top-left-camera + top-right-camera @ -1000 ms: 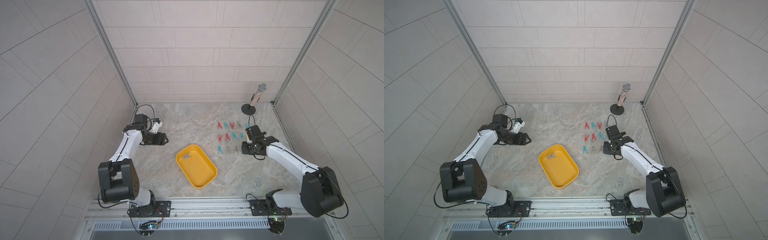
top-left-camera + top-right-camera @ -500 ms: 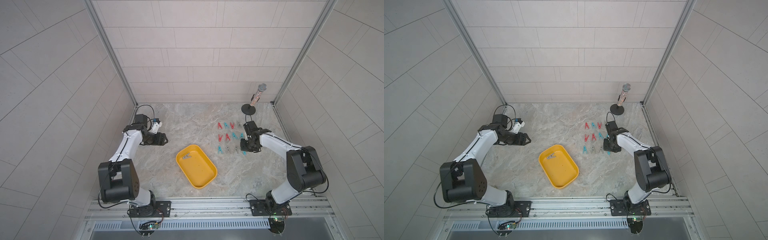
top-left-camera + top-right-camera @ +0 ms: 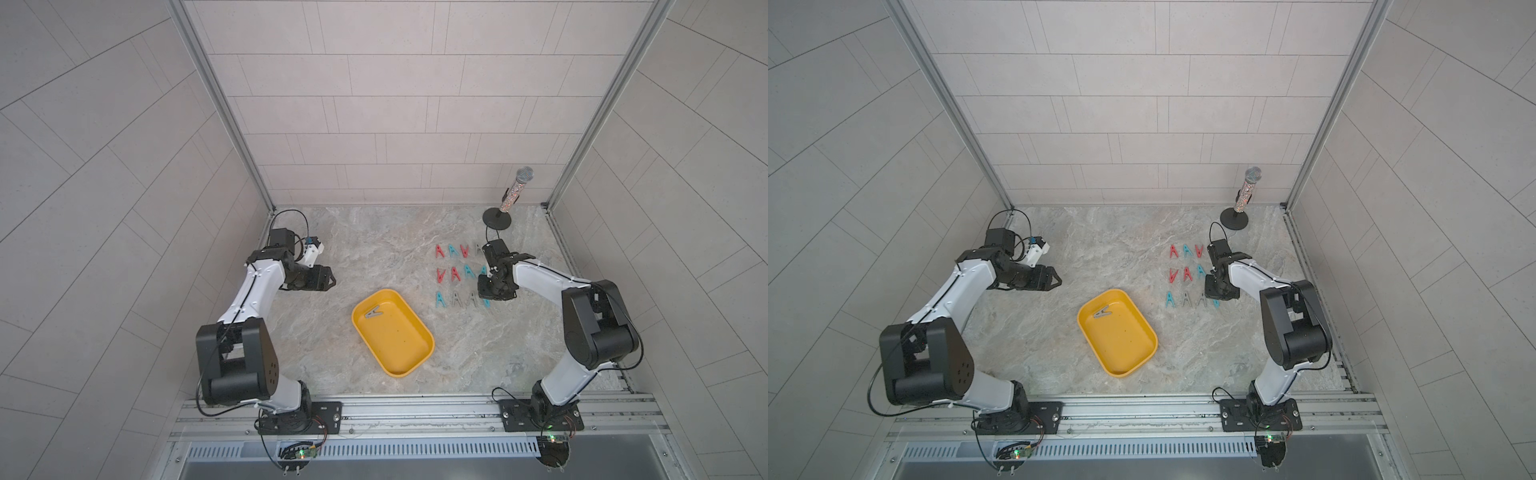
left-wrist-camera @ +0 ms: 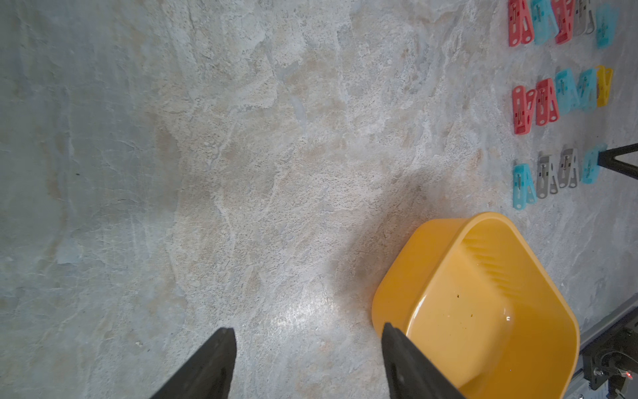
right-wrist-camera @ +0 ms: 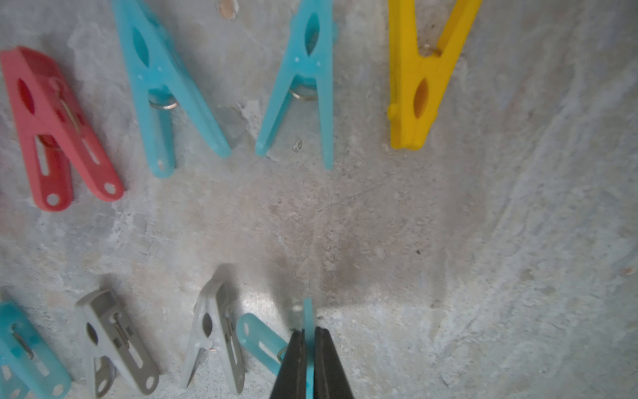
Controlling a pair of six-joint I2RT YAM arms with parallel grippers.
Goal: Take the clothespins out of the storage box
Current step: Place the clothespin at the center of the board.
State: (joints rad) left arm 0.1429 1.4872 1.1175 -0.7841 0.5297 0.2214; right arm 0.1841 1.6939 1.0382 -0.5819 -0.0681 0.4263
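The yellow storage box (image 3: pixel 399 340) (image 3: pixel 1121 345) sits mid-table with one grey clothespin (image 3: pixel 373 312) (image 3: pixel 1101 311) in its far corner. Red, teal and grey clothespins (image 3: pixel 456 274) (image 3: pixel 1185 274) lie in three rows on the table to the right of it. My right gripper (image 5: pixel 309 331) (image 3: pixel 492 293) points down at the right end of the nearest row. It is shut on one leg of a teal clothespin (image 5: pixel 259 336) beside two grey ones (image 5: pixel 214 331). A yellow clothespin (image 5: pixel 414 86) lies in the middle row. My left gripper (image 4: pixel 309 333) (image 3: pixel 330 279) hangs open and empty left of the box.
A glittery microphone on a black round stand (image 3: pixel 513 193) (image 3: pixel 1246 191) is at the back right corner, just behind the rows. Tiled walls enclose the marble table (image 3: pixel 374 249) on three sides. A metal rail (image 3: pixel 415 409) with both arm bases runs along the front.
The right arm's elbow has swung up and inward while its gripper stayed at the nearest row with the teal clothespin. The left arm has not moved.
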